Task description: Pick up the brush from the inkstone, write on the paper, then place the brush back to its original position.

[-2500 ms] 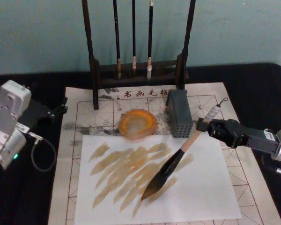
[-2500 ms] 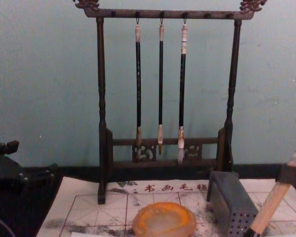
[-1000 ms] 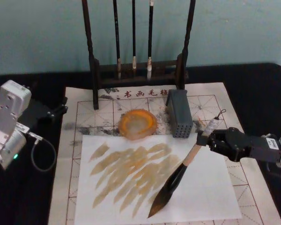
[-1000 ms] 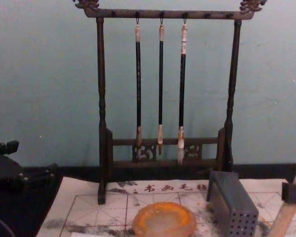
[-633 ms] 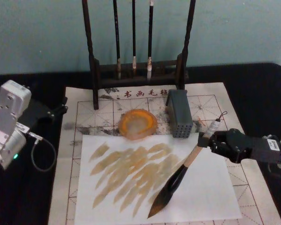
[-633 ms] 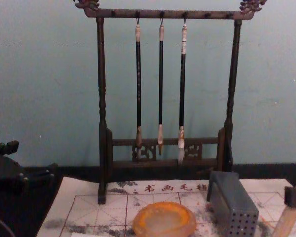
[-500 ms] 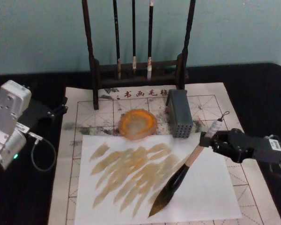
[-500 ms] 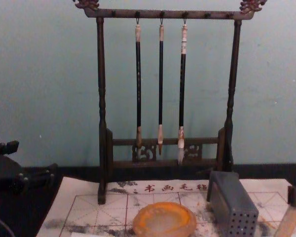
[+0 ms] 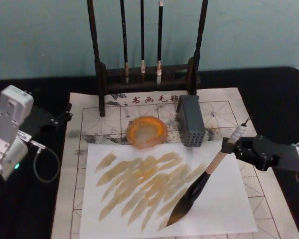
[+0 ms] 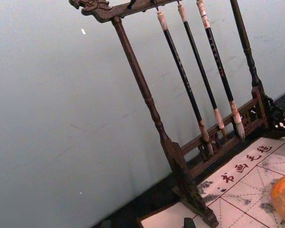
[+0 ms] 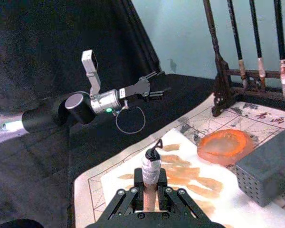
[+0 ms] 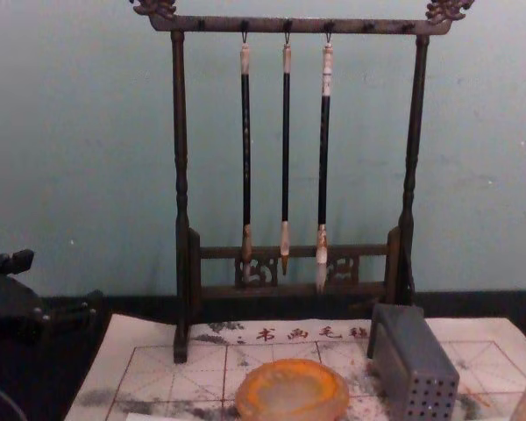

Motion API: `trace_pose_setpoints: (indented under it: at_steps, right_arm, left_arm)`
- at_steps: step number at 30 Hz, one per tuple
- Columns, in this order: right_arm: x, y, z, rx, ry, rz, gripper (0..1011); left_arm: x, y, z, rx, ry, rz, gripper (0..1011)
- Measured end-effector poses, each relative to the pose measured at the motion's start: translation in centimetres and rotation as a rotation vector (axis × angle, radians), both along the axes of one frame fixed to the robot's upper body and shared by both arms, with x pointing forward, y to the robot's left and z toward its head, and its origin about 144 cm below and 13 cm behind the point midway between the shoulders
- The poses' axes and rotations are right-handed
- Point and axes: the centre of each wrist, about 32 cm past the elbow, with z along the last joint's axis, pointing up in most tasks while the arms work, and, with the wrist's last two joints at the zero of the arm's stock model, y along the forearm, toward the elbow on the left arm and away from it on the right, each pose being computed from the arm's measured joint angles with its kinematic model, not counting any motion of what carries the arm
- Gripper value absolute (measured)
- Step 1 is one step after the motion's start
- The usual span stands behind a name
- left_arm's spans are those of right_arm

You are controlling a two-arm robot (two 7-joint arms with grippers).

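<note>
The fingers of the right gripper (image 9: 229, 147) clamp the brush (image 9: 209, 171), its bristles slanting onto the white sheet (image 9: 224, 199) (laid over the paper (image 9: 89, 119)); the left gripper (image 9: 65, 113) rests aside, fingers apart

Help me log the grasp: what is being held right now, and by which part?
The right pincer grips the brush near the top of its pale handle, below the white wrapped end. The left pincer holds nothing.

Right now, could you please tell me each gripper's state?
Left gripper: open, holding nothing.
Right gripper: closed on the thick pale-handled black-bristled brush.
</note>
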Motion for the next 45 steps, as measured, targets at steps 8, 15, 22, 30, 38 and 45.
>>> trace_pose_setpoints:
  at_steps: [8, 15, 22, 30, 38, 45]
  right_arm:
    - [-0.2, -0.9, 0.0, -0.003, 0.005, -0.024, 181]
    - [-0.3, -1.7, 0.1, -0.007, 0.005, -0.050, 181]
    - [-0.3, -2.1, 0.2, -0.008, 0.003, -0.068, 179]
    - [-0.4, -2.4, 0.3, -0.009, 0.001, -0.081, 179]
    - [-0.5, -2.5, 0.3, 0.034, -0.010, -0.086, 179]
    - [-0.6, -2.4, 0.0, 0.096, -0.038, -0.111, 181]
  left_arm:
    - [0.0, 0.0, 0.0, 0.000, 0.000, 0.000, 1001]
    - [0.0, 0.0, 0.0, 0.000, 0.000, 0.000, 1001]
    - [0.0, 0.0, 0.0, 0.000, 0.000, 0.000, 1001]
    - [0.0, 0.0, 0.0, 0.000, 0.000, 0.000, 1001]
    - [0.0, 0.0, 0.0, 0.000, 0.000, 0.000, 1001]
    - [0.0, 0.0, 0.0, 0.000, 0.000, 0.000, 1001]
